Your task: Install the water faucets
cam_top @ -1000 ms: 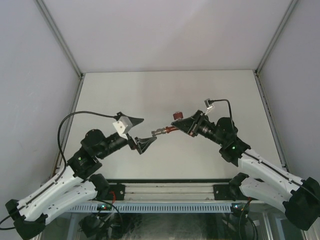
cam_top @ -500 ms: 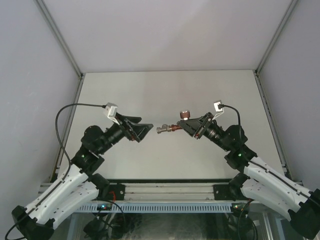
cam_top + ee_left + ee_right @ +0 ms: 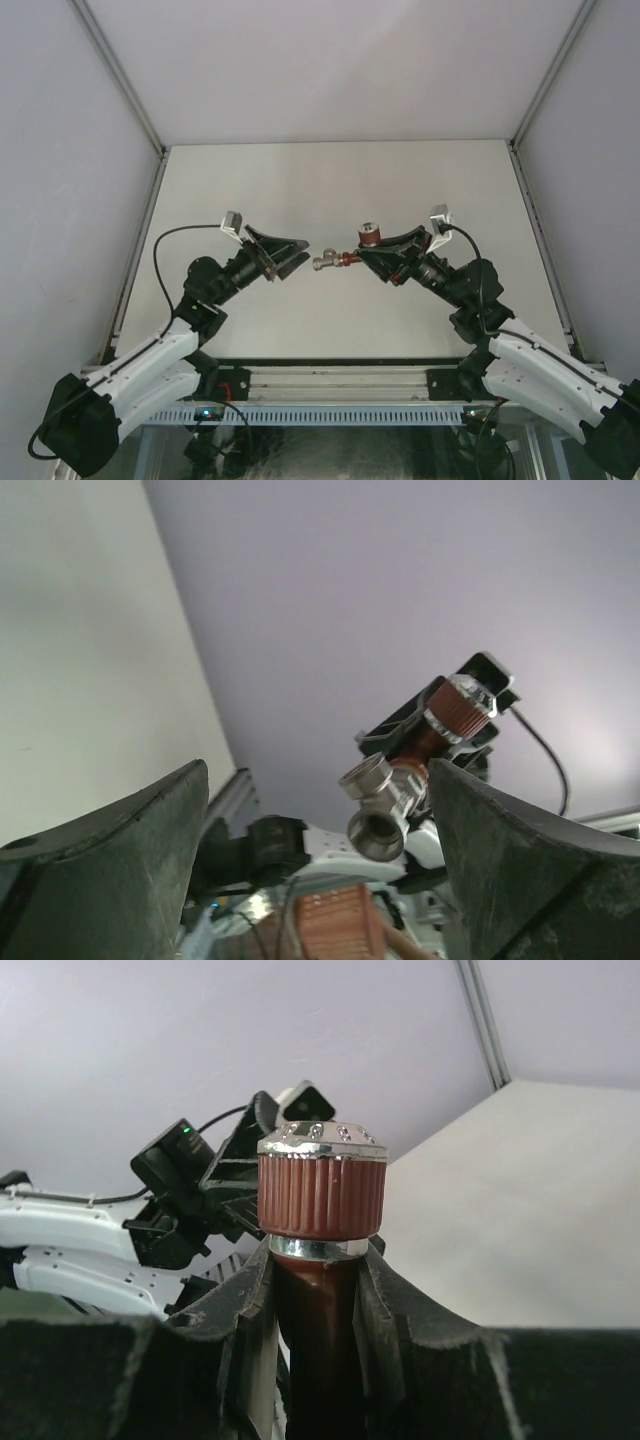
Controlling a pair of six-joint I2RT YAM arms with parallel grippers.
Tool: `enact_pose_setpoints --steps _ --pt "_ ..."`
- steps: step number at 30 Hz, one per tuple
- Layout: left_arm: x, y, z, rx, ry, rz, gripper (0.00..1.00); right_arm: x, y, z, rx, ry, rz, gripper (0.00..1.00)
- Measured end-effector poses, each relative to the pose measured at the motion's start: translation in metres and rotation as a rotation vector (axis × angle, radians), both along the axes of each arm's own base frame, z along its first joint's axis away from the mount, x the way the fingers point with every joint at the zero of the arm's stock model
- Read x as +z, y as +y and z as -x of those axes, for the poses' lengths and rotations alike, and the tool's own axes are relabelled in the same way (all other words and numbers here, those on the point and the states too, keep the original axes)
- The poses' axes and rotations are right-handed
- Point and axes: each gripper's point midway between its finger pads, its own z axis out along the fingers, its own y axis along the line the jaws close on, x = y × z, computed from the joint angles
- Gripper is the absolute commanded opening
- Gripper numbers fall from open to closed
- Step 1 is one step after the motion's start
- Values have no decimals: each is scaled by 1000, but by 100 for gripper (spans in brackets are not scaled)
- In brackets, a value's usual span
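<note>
1. The pale tabletop fills the middle of the overhead view.
2. The left arm enters from the lower left of that view and the right arm from the lower right. Both reach toward the centre.
3. The left tool sits just left of centre. Its jaws are spread wide with nothing between them. In its wrist view the dark fingers fill the lower corners.
4. The right tool sits just right of centre, clamped on the dark red-brown body of the water faucet. In its wrist view the fingers press against both sides of the body.
5. The water faucet lies between the two tools, near the left tool's fingertips but apart from them.
6. The ribbed knob, capped in silver, stands above the right tool's fingers.
7. The grey-silver fitting forms the faucet's free end. Its open bore faces the left tool.
</note>
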Motion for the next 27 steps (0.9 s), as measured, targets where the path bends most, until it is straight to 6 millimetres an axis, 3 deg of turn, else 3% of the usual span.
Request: enact_pose_setpoints --steps 7,10,13,20,23,27 --pt "33 -9 7 -98 10 179 83 8 7 8 41 -108 7 0" --pt "42 -10 13 -124 -13 210 74 9 9 12 56 -141 18 0" --pt "47 -13 19 -147 -27 223 73 9 10 15 66 -172 31 0" --pt "32 -30 26 -239 24 183 66 9 15 19 95 -248 58 0" --pt "22 -40 27 -280 65 172 57 9 18 21 106 -276 66 0" --pt "23 -45 32 -316 66 188 54 9 19 24 111 -296 72 0"
